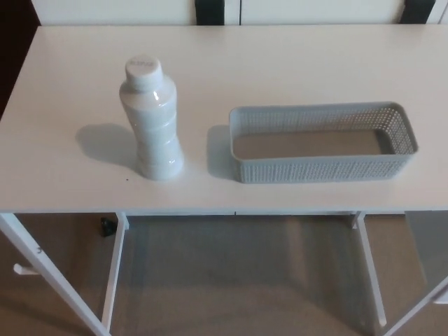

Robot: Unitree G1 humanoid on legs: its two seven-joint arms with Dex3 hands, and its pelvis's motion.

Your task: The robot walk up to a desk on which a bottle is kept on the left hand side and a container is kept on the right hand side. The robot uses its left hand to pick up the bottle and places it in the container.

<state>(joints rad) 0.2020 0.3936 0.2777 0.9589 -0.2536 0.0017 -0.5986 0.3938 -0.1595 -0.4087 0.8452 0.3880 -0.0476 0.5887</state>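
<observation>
White desk (pixel 280 63) is filling most of the head view; its top is looking smooth, matte and flat, with a straight front edge and thin white legs (pixel 52 280) running down to the floor.

Bottle (pixel 152 120) is standing upright on the left part of the desk. Its body is showing a glossy white surface, likely plastic, with soft ribbed waves down the sides and a slight flare at the base. A round flat cap (pixel 143 69) is sitting on top; faint marking on the cap is too small to read. The bottle is casting a soft grey shadow to its left on the desktop.

Container (pixel 322 168) is sitting to the right of the bottle, near it but not touching, a bare strip of desk showing between them. It is a long, low, rectangular grey basket with rounded corners; the walls are showing a fine perforated mesh pattern under a solid rim. Its interior is lying empty, the floor looking plain and flat.

Under the desk, beige carpet-like flooring (pixel 231 280) is showing a dull, short texture. A small dark object (pixel 107 225) is lying on the floor by the left inner leg; I cannot tell what it is.

Neither robot hand is appearing in the view, so the state of the fingers cannot be told.
</observation>
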